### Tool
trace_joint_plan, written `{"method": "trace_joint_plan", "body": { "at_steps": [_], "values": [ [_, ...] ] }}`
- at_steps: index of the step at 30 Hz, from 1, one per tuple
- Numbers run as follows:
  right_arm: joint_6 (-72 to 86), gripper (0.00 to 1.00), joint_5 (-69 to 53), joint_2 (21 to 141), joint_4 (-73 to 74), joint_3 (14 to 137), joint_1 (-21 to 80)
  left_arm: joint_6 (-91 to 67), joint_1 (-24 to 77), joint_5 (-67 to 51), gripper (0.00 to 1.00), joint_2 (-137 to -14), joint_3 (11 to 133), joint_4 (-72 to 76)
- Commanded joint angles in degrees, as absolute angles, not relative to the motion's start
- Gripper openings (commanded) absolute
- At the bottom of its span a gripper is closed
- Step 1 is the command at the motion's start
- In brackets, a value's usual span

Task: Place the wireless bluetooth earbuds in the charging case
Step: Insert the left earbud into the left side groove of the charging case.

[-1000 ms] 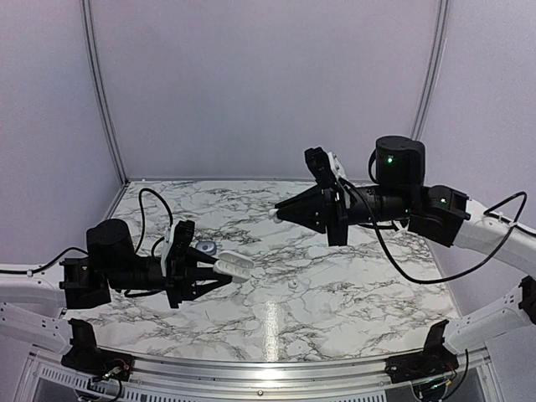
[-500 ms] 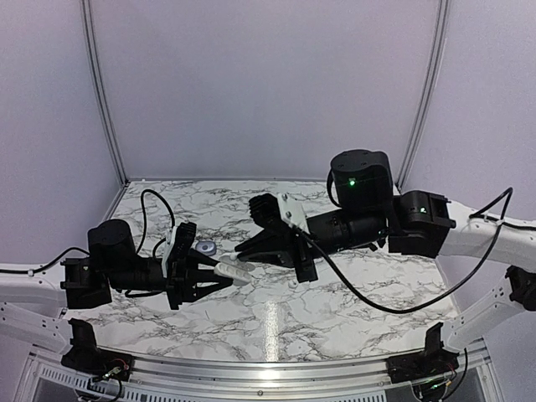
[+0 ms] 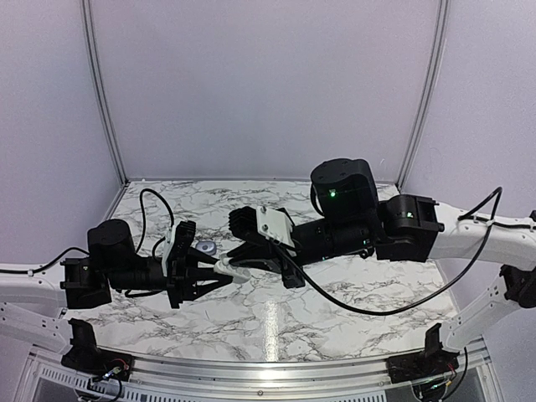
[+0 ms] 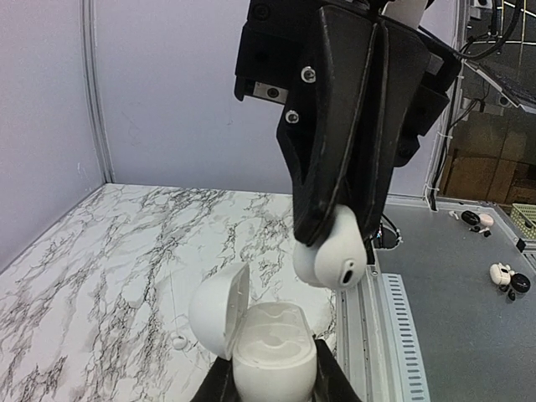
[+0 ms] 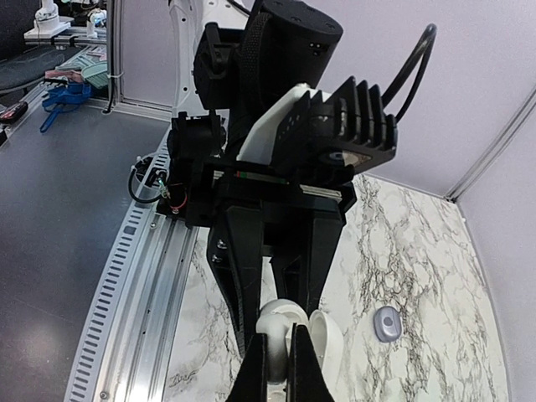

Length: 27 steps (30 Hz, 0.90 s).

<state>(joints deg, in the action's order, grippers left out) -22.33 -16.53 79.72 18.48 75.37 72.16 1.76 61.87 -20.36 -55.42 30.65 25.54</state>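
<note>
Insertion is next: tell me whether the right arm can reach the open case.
Probably yes: the earbud in the right fingers hangs just above the open case, lid swung aside, nothing between.

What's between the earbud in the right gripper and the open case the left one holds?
Nothing. In the left wrist view only a small bare gap separates the white earbud from the open charging case.

My left arm (image 3: pixel 117 266) reaches in toward the middle, left gripper (image 3: pixel 216 272) clamped on the open charging case (image 4: pixel 272 356). My right arm (image 3: pixel 419 230) stretches toward the left edge, right gripper (image 4: pixel 335 234) apparently pinching a white earbud (image 4: pixel 329 261).
</note>
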Motion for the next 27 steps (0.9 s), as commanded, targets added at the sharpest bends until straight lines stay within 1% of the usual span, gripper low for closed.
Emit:
{"method": "trace_joint_plan", "body": {
  "at_steps": [1,20,27],
  "values": [
    [-21.52,0.00,-14.23,81.03,19.50,78.57,72.86,2.35,61.61,-19.96,0.00,-54.40,31.46,28.44],
    [-20.48,0.00,-9.96,84.16,21.98,80.35,73.21,3.34,61.61,-19.63,0.00,-54.84,31.20,28.39],
    [-20.40,0.00,-11.94,85.09,23.00,80.83,73.46,3.59,61.61,-19.35,0.00,-54.58,31.02,28.38]
  ]
}}
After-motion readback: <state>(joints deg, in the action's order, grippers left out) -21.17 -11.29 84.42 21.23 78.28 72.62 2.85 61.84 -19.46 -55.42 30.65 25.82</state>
